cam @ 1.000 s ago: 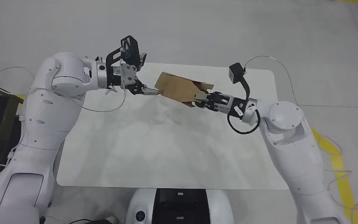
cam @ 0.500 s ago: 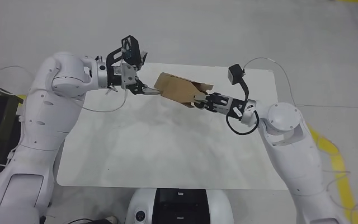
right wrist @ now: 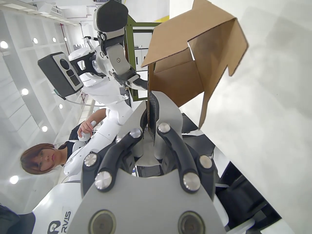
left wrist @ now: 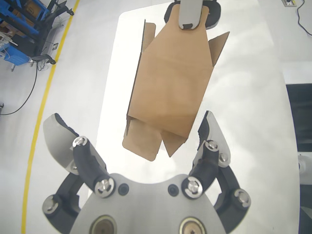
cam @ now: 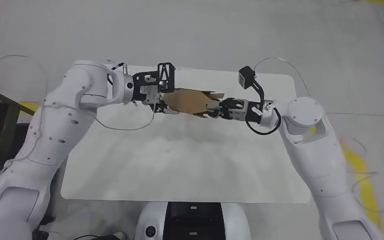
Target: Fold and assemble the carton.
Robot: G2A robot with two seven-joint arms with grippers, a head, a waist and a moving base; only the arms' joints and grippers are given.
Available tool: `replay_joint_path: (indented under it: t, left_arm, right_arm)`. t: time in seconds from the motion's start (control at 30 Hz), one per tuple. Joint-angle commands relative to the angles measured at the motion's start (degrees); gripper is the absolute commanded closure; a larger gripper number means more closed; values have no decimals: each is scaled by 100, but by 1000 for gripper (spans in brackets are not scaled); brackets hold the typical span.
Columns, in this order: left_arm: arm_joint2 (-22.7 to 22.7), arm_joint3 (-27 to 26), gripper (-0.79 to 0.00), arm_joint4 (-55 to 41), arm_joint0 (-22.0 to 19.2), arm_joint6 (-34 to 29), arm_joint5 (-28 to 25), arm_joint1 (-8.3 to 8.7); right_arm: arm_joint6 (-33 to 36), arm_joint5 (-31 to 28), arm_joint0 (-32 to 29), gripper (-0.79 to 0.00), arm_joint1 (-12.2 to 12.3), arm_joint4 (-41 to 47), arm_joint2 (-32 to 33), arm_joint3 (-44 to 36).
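A brown cardboard carton (cam: 189,101), partly opened with loose end flaps, hangs above the white table (cam: 180,168) between both arms. My right gripper (cam: 214,111) is shut on a flap at one end, and that flap (right wrist: 147,113) is pinched between the pads. My left gripper (cam: 163,108) is at the opposite end, open. Its two fingers (left wrist: 61,132) stand either side of the carton's (left wrist: 168,81) lower flaps without touching them. The carton's hollow inside (right wrist: 178,83) faces the right wrist camera, with the left arm's fingers (right wrist: 112,13) behind it.
The table's bare top stretches wide below and in front of the carton. Beside the table's edge run a yellow floor line (left wrist: 46,93) and a blue rack (left wrist: 19,13). A cable (left wrist: 301,18) lies on the floor past the far corner.
The left arm swung toward the carton and turned its wrist, so its open fingers now flank the carton's end. The right gripper shifted the carton slightly left and levelled it.
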Motion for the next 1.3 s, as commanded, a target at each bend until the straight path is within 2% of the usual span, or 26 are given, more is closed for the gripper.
replay_joint_path:
  t: [0.0, 0.23, 0.43, 1.17, 1.27]
  left_arm:
    - [362, 75, -785, -127, -257, 127, 0, 141]
    - [1417, 245, -785, -706, -943, 622, 0, 498]
    - [2268, 325, -785, -757, -1523, 984, 0, 676]
    - [2268, 325, -785, -757, -1523, 984, 0, 676]
    - [2234, 252, -785, -635, -1423, 1054, 84, 667]
  right_arm:
    - [145, -74, 60, 0, 15, 13, 5, 95]
    - [595, -363, 264, 0, 66, -119, -46, 339]
    - [670, -425, 396, 0, 88, -187, -121, 426]
    - [476, -254, 424, 0, 138, -250, -155, 205]
    - [366, -269, 371, 0, 142, -285, -211, 128]
